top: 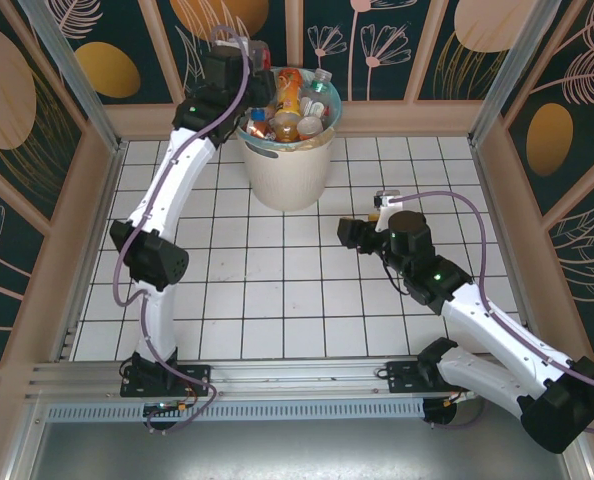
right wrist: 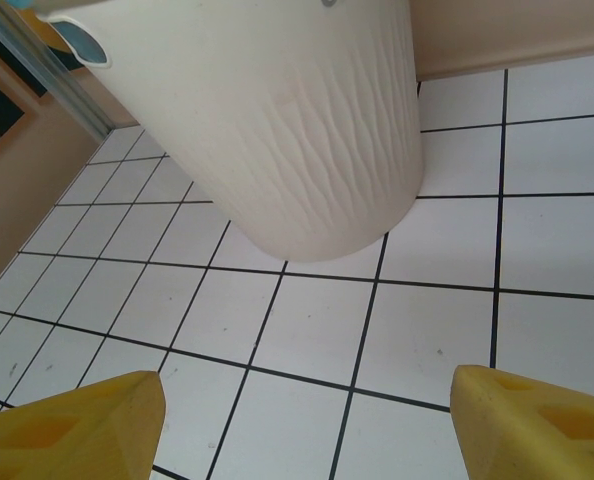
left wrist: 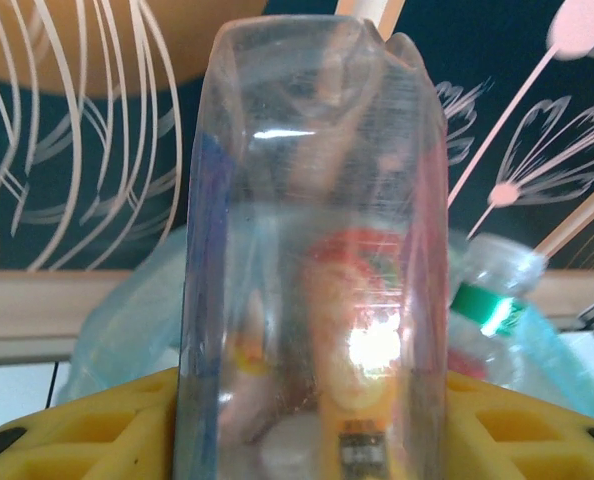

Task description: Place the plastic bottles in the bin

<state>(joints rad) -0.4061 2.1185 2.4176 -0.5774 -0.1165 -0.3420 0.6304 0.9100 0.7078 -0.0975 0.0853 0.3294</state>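
One clear bottle [left wrist: 312,260] stands base-up in the left wrist view, between the yellow fingers [left wrist: 97,425] of the left gripper [left wrist: 312,410]. They are at its sides, but the jaws are about half open and parting. Through its wall a red-and-orange label shows, blurred. In the top view this bottle hangs at the far left rim of the bin [top: 287,180], just above the lip and not yet inside.

The bin stands at the far middle of the tiled table [top: 277,300], against the back wall. It is heaped with plastic bottles [top: 295,105], orange and clear ones rising above the rim, with the teal bag [left wrist: 127,310] folded over its edge. A green-banded clear bottle [left wrist: 497,300] lies on that heap just beside the held one.

The step in hand looks like the drop: carry done, release starting. The next move probably calls for shifting the bottle inward over the heap before the jaws part further, since the pile is high and a bottle let go at the rim could roll off onto the tiles.

The right gripper [right wrist: 302,405] hovers well above bare tiles near the bin's right side, jaws wide and holding nothing.
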